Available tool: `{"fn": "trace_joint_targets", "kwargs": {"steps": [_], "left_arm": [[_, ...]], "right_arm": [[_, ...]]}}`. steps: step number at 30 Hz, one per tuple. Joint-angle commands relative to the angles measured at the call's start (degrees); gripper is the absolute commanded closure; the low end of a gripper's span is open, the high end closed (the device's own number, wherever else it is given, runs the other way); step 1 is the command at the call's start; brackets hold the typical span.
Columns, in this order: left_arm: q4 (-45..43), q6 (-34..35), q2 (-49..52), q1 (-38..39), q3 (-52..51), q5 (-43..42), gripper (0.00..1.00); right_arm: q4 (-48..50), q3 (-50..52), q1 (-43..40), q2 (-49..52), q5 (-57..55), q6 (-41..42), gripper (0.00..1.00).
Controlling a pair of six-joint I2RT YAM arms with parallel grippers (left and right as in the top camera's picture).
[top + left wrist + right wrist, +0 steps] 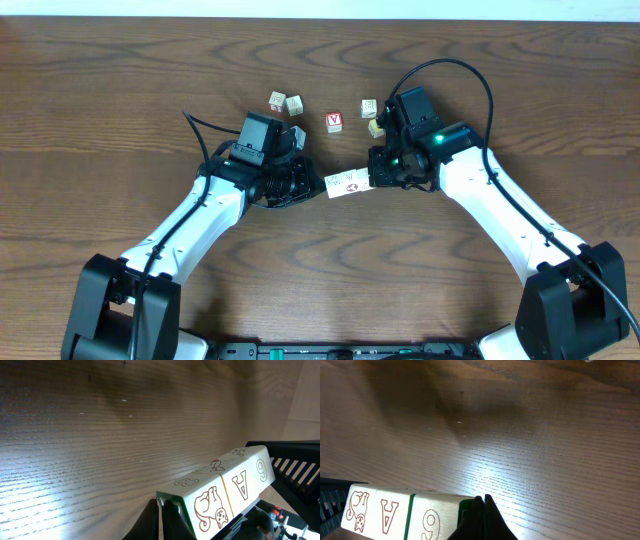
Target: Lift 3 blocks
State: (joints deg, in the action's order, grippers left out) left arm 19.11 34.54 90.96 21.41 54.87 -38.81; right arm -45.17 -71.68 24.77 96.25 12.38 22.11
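Observation:
Three cream-white blocks (349, 183) sit end to end in one row, pinched between my two grippers. In the left wrist view the row (220, 495) shows a cat drawing, an A and a 6 in reddish-brown, with green edges. The left gripper (318, 186) (162, 510) is shut, its joined fingertips pressed against the row's left end. The right gripper (376, 178) (484, 505) is shut too, pushing on the other end of the row (395, 512). The row appears to hang well above the wood; a soft shadow lies on the table below.
Behind the arms several loose cubes lie on the brown wooden table (120, 80): two pale ones (277, 101) (294, 104), a cube with a red letter (334, 121), another pale cube (369, 108) and a yellowish one (375, 127) close to the right wrist.

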Motion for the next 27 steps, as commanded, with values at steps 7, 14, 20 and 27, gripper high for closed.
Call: {"fn": "trace_joint_targets", "kwargs": {"steps": [7, 14, 20, 27], "left_arm": [[-2.05, 0.07, -1.36, 3.3, 3.39, -8.07, 0.93], [-1.86, 0.09, -0.94, 3.3, 3.39, -7.41, 0.93], [-1.86, 0.09, -0.94, 3.32, 3.39, -7.02, 0.93], [-1.22, 0.28, -0.7, 3.32, 3.37, -5.33, 0.93]], "right_arm": [[1.22, -0.52, 5.33, 0.9, 14.25, 1.03, 0.99], [1.25, -0.52, 5.33, 1.2, 14.01, 1.03, 0.99], [1.4, -0.52, 5.33, 1.2, 13.97, 1.03, 0.99], [1.53, -0.52, 5.33, 1.2, 13.97, 1.05, 0.99]]}}
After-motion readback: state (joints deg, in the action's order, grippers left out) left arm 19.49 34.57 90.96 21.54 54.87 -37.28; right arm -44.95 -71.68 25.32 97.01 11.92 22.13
